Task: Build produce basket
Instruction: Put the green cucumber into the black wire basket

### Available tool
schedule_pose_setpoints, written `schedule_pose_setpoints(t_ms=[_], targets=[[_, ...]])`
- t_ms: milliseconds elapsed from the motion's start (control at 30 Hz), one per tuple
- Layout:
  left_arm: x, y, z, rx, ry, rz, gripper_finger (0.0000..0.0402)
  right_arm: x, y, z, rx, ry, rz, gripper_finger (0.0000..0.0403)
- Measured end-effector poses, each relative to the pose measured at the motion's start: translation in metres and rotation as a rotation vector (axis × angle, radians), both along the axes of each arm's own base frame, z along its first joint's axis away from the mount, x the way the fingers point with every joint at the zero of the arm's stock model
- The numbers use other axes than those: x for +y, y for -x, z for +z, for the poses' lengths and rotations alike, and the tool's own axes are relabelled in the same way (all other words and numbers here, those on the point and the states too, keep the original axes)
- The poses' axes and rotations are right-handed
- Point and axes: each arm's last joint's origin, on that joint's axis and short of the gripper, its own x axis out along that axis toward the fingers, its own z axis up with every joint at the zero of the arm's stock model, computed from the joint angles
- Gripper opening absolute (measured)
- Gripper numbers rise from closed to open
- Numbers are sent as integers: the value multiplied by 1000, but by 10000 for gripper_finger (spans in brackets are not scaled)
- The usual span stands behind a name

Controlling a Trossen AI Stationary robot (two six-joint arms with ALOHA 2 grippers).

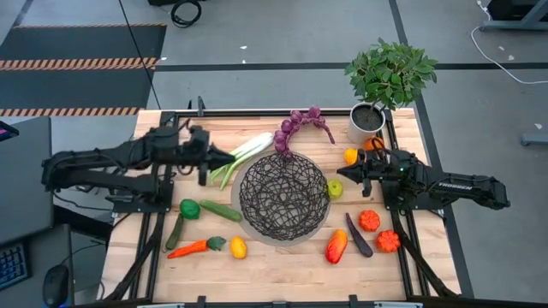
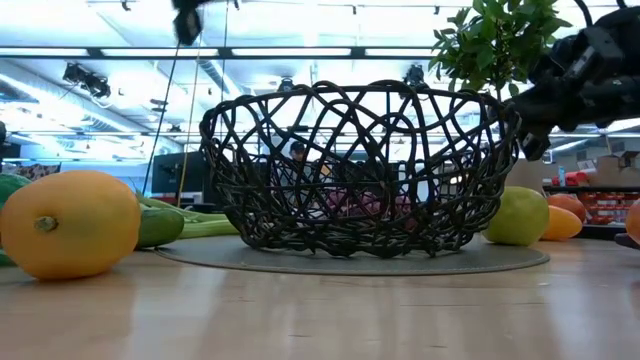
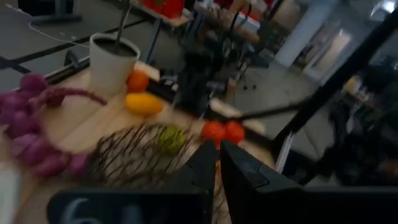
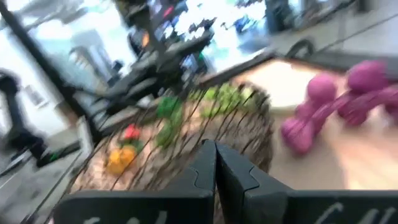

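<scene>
Basket of dark woven wire [image 1: 283, 198] empty, mid-table | left hand [image 1: 229, 158] clenched, empty, left of basket | right hand [image 1: 342, 173] clenched, empty, right of basket

Count of what sits on the desk [image 1: 282, 265]

One basket [image 1: 283, 199], one potted plant [image 1: 387, 75], one purple onion string, one leek [image 1: 242, 155], one carrot [image 1: 187, 249], two arms.

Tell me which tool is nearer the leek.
Left. The left tool is shut and hovers right by the leek's white stalk, on the basket's left side. The right tool is shut beyond the basket's right rim.
</scene>
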Motion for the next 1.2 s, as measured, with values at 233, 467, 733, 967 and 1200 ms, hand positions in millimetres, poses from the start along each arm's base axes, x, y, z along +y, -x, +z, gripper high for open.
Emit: schedule_pose_setpoints(t_ms=[233,467,733,967,1200], targets=[[13,-46,58,-96,42,40,35,-1,0,6,-61,36,-34,11],[25,-81,77,-107,29,63,30,-5,4,39,-274,65,-142,11],[26,-92,67,-57,40,59,35,-8,10,135,-448,171,-211,11],[26,-90,69,-65,45,61,36,-19,-17,205,-387,184,-140,11],[26,-77,64,49,0,-88,28,-38,-78,221,76,52,25,11]])
